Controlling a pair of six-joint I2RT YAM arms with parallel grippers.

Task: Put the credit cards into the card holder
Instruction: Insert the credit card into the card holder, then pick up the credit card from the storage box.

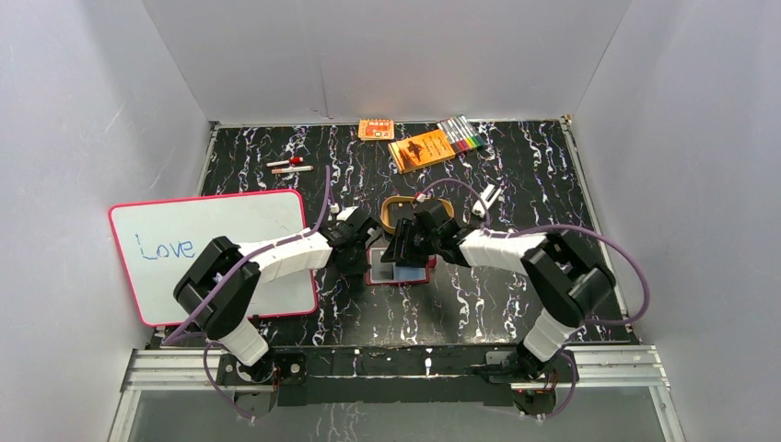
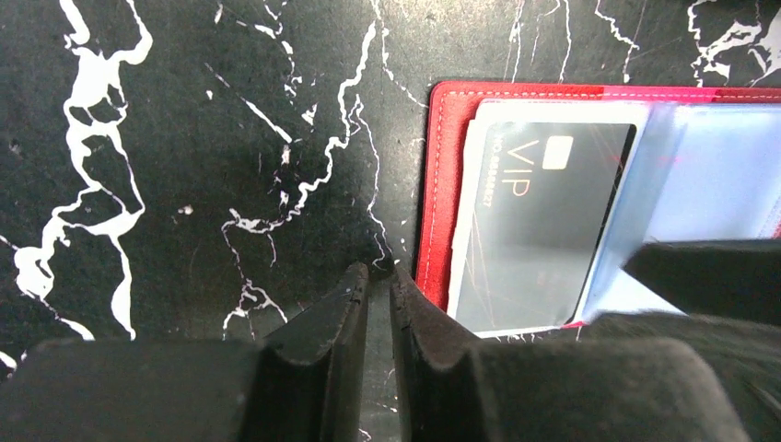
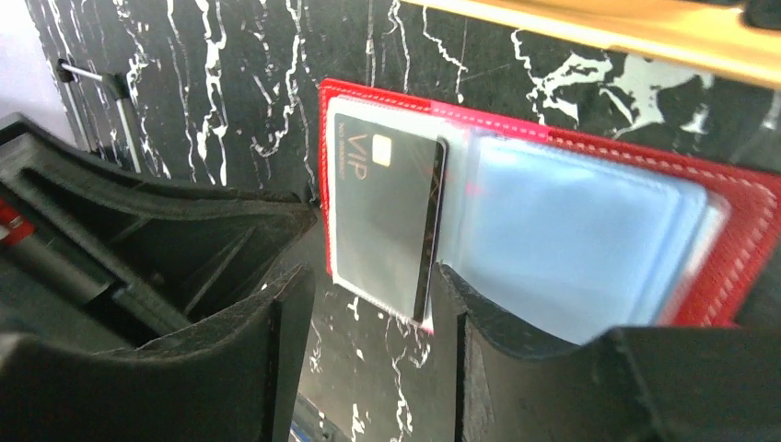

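Note:
The card holder, a dark red wallet, lies open on the black marbled table with its bluish clear sleeves up. One dark credit card marked "VIP" lies flat in its left half, seemingly under a clear sleeve; it also shows in the right wrist view. My left gripper is shut and empty, its tips on the table just left of the wallet's red edge. My right gripper is open and empty, low over the wallet. Another dark card shows in the tan tray.
A tan oval tray stands just behind the wallet. A whiteboard reading "Love" lies at the left. Orange packets and markers are at the back, two pens at the back left.

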